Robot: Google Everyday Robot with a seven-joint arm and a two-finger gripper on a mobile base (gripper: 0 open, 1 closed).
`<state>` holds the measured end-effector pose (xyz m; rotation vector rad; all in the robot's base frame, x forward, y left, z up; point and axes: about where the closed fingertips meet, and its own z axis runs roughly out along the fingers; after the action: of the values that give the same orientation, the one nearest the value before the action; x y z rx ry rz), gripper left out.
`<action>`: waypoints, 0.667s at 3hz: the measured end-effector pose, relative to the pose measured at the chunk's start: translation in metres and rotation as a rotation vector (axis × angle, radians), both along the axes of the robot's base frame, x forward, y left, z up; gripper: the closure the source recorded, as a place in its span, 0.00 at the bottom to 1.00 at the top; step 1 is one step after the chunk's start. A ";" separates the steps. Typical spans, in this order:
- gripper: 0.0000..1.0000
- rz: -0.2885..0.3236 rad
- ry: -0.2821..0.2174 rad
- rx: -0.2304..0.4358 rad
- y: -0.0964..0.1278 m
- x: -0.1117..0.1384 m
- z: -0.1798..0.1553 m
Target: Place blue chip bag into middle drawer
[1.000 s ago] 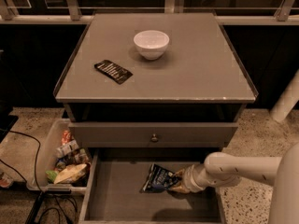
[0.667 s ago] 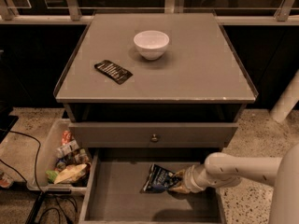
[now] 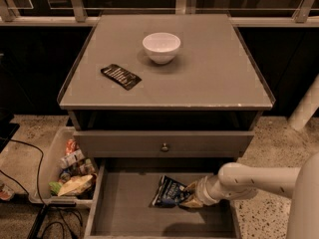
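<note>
The blue chip bag (image 3: 169, 191), crumpled dark-blue foil with white lettering, lies inside the pulled-out middle drawer (image 3: 124, 210), on its floor near the back and right of centre. My white arm reaches in from the right, and my gripper (image 3: 189, 198) is down in the drawer right against the bag's right end. I can see where the gripper meets the bag.
A shut drawer front with a small round knob (image 3: 164, 147) sits just above the open drawer. On the cabinet top stand a white bowl (image 3: 161, 47) and a flat black packet (image 3: 120, 76). A bin of snacks (image 3: 70, 171) sits on the floor to the left.
</note>
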<state>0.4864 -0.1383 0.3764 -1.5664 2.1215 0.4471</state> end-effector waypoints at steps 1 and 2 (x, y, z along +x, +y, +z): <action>0.12 0.000 0.000 0.000 0.000 0.000 0.000; 0.00 0.000 0.000 0.000 0.000 0.000 0.000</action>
<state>0.4864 -0.1382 0.3764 -1.5665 2.1215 0.4473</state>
